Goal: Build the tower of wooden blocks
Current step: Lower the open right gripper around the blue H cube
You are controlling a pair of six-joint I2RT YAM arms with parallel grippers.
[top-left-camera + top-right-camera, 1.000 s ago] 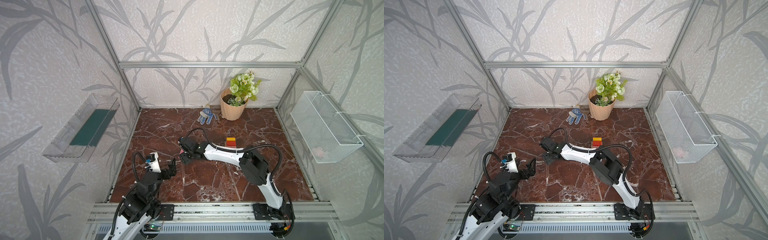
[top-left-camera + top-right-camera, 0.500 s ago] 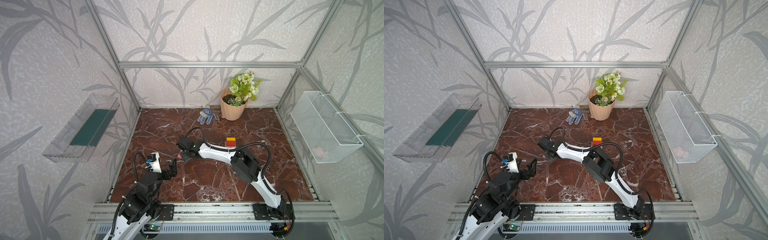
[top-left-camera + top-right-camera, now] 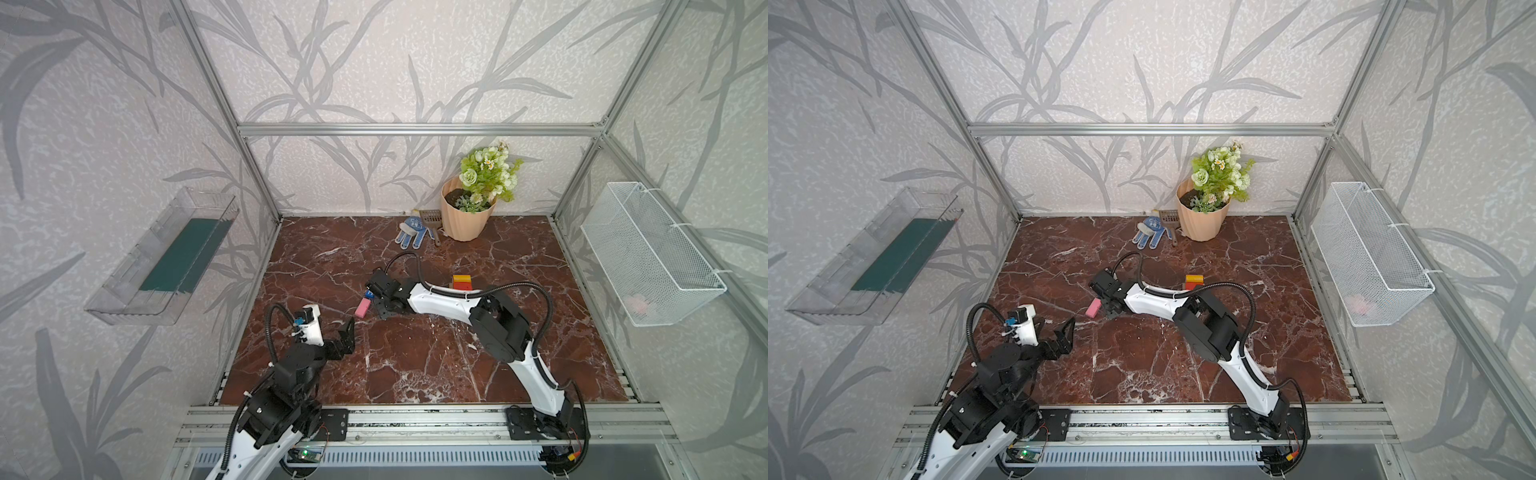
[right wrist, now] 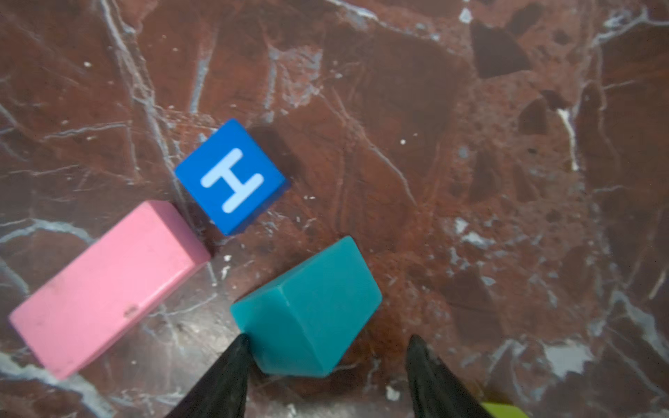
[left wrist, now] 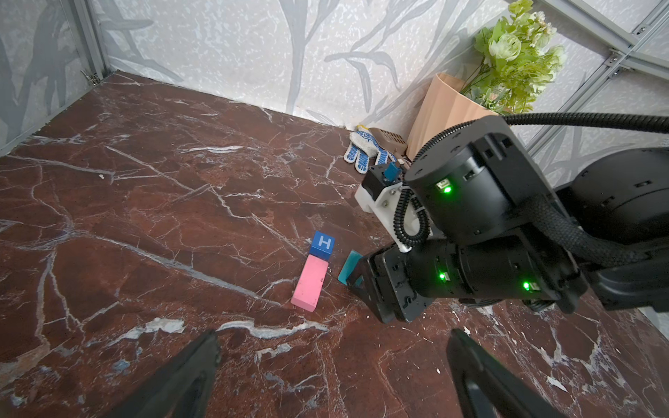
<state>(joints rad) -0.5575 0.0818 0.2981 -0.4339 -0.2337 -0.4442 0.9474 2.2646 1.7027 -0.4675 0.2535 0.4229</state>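
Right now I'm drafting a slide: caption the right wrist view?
Right claw open around a teal block, beside a pink block and a blue H cube on red marble.

Glossy, veined marble-look floor (image 3: 415,365) carries a smooth, satin-painted pink block (image 4: 108,286) and teal block (image 4: 315,307).

Floor (image 3: 415,365): dark red-brown marble, white veins all over. Pink block (image 4: 108,286) plain, couple scuffs. Blue cube (image 4: 231,177), white H on top. Teal block (image 4: 307,307) solid colour. Small stack (image 3: 462,282) right of centre: orange over red. Pot (image 3: 463,220) far right is peach, flowers (image 3: 490,174) green and white. Glove (image 3: 409,235) white, blue dots. Walls (image 3: 374,62) pale grey, darker grey leaf print. Basket (image 3: 648,257) white wire. Tray (image 3: 124,299) on left clear, dark green inside.
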